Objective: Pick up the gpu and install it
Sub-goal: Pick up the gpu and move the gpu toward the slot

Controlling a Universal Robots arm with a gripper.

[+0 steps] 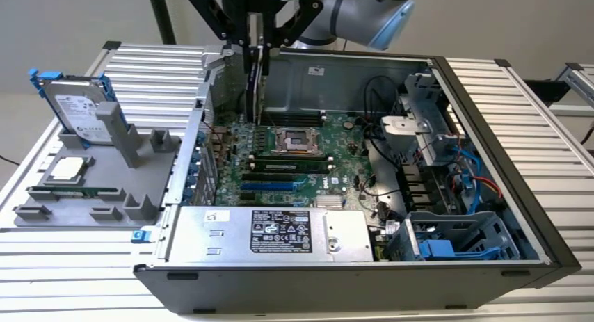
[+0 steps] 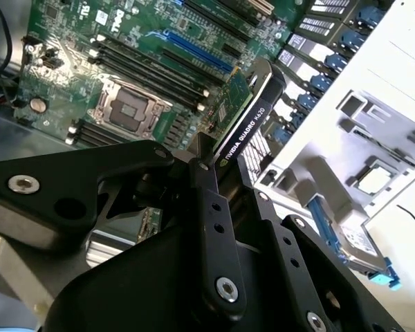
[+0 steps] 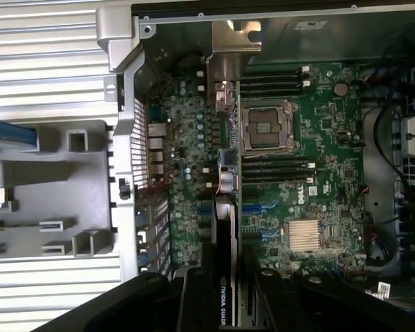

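The gpu (image 1: 252, 82) hangs edge-on under my gripper (image 1: 252, 52), which is shut on its upper part, high over the far left corner of the open computer case (image 1: 483, 92). In the second wrist view the gpu (image 2: 245, 111) shows its green board and black shroud, tilted above the motherboard (image 2: 76, 48), with my gripper (image 2: 218, 169) clamped on it. The first wrist view looks straight down the gpu (image 3: 225, 238) held in the gripper (image 3: 225, 280); its lower end hovers over the board's left side, next to the slot openings in the case's rear wall. The card is clear of the motherboard (image 1: 288, 158).
A grey fixture tray (image 1: 55, 214) at the exterior view's left carries a silver hard drive (image 1: 79, 110) in a blue frame, a processor (image 1: 67, 169) and a memory stick (image 1: 74, 192). Inside the case sit the power supply (image 1: 269, 231), the drive cage (image 1: 455, 238) and loose cables (image 1: 385, 162).
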